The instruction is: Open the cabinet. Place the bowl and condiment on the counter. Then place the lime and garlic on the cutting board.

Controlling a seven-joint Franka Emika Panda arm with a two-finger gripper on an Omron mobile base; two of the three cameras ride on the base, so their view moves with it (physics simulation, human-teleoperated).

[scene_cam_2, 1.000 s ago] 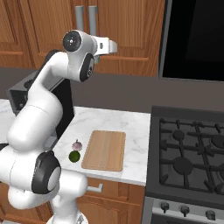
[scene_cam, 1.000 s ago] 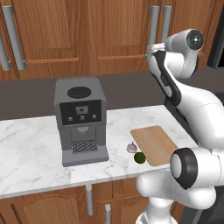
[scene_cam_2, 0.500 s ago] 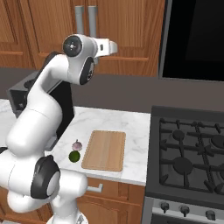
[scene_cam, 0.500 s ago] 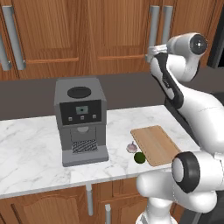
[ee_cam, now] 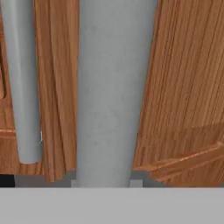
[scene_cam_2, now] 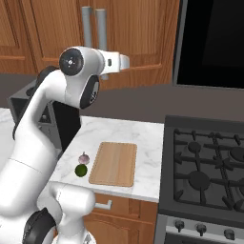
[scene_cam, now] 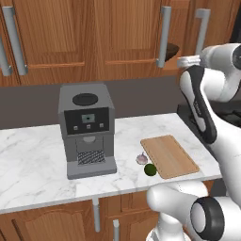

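Observation:
My gripper (ee_cam: 104,182) is shut on the long grey bar handle (ee_cam: 113,87) of the cabinet's (scene_cam: 122,33) right door. That handle (scene_cam: 201,28) stands away from the left door's handle (scene_cam: 164,35), and the right door is slightly ajar. In the gap a dark brown rounded edge of the bowl (scene_cam: 172,48) peeks out. The condiment is hidden. On the marble counter (scene_cam: 33,155) the lime (scene_cam: 150,169) and the garlic (scene_cam: 141,158) lie just left of the cutting board (scene_cam: 169,156). The right base view shows the lime (scene_cam_2: 81,170), garlic (scene_cam_2: 84,157) and board (scene_cam_2: 114,163) beside my arm.
A grey coffee machine (scene_cam: 87,127) stands on the counter left of the board. A black gas hob (scene_cam_2: 205,167) adjoins the counter on the right, with a tall black panel (scene_cam_2: 212,43) above it. Arched lower doors run under the counter edge.
The jaws have closed on the right door's handle. My arm has drawn back, and in the left base view that handle has shifted right as the door starts to swing out.

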